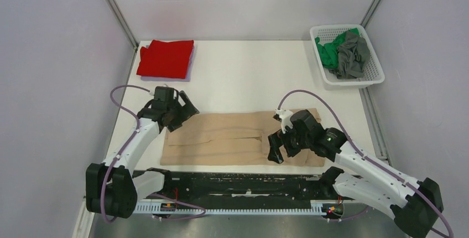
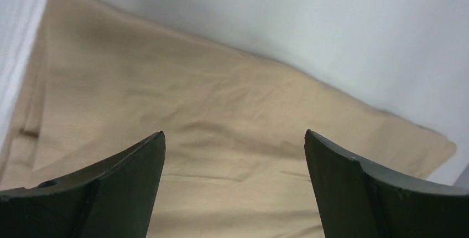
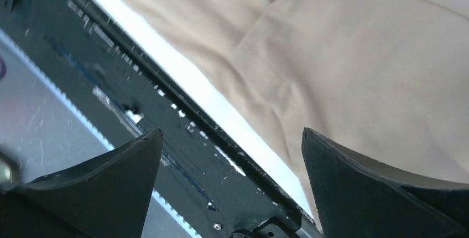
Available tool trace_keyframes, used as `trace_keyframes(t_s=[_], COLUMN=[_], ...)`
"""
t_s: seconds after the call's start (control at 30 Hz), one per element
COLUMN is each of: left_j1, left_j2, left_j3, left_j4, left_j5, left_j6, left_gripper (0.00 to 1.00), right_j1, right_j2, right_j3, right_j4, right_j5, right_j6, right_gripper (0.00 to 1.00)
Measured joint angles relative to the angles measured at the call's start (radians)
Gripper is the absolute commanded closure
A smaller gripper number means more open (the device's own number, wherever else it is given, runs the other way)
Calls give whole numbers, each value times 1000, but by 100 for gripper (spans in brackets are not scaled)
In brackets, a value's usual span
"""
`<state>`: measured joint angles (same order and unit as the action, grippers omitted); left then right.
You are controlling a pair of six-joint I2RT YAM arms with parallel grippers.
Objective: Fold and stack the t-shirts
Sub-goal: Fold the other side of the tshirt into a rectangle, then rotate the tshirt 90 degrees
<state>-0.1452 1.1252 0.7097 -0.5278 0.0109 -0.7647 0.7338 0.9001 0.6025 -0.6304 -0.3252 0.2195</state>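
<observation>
A big beige t-shirt (image 1: 238,138) lies flat on the white table (image 1: 249,77). It is at the 6 o'clock side, just beside the black rail (image 1: 238,185) that runs along the near edge. The shirt is folded into a long strip that goes from 9 o'clock to 3 o'clock. It has a few soft wrinkles in the middle.

The left gripper (image 1: 185,116) is over the strip's 10 o'clock corner. Its two dark fingers (image 2: 127,188) are spread wide apart, and nothing is between them but the beige cloth down below. The tips do not touch the cloth.

The right gripper (image 1: 279,152) is over the strip's near edge, toward 4 o'clock. Its fingers (image 3: 359,188) are spread wide too, and they hold nothing. In the right wrist view, one finger is over the black rail and the other is over the beige cloth.

A red t-shirt (image 1: 166,58) sits far away at the 11 o'clock corner of the table. It is folded into a neat square.

A white basket (image 1: 376,77) with holes in its walls sits at the 1 o'clock corner. A green t-shirt (image 1: 330,50) and a grey t-shirt (image 1: 354,58) are bunched up inside it. They are not folded. The grey one is more to the 3 o'clock side and the green one is more to the 9 o'clock side.
</observation>
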Motion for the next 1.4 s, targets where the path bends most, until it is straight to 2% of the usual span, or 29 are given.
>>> trace_keyframes(t_s=[0.17, 0.33, 0.4, 0.5, 0.7, 0.87, 1.03, 1.23, 1.4], left_j1=[-64, -89, -88, -88, -115, -160, -241, -403, -505], left_j2=[53, 155, 186, 227, 246, 247, 274, 415, 546], left_j3=[22, 20, 12, -10, -16, -21, -13, 97, 209], left_j4=[24, 30, 38, 53, 56, 70, 109, 196, 257], left_j5=[110, 145, 145, 147, 149, 152, 158, 219, 284], left_j6=[33, 61, 64, 64, 64, 55, 32, 6, 1], left_gripper=[0, 0, 0, 0, 0, 0, 0, 0, 0], right_j1=[-66, -204, -262, -336, -501, -575, -578, -572, -545], right_j2=[-49, -31, 19, 119, 426, 737, 1096, 1448, 1645], right_j3=[-14, -172, -221, -211, -54, 193, 616, 1127, 1430], right_j4=[10, 150, 206, 341, 525, 636, 663, 630, 621], right_j5=[138, 135, 120, 92, -8, -71, -116, -138, -134], right_j6=[101, 177, 200, 197, 140, 105, 106, 153, 202], right_gripper=[2, 2, 2, 2, 2, 2, 2, 2, 2])
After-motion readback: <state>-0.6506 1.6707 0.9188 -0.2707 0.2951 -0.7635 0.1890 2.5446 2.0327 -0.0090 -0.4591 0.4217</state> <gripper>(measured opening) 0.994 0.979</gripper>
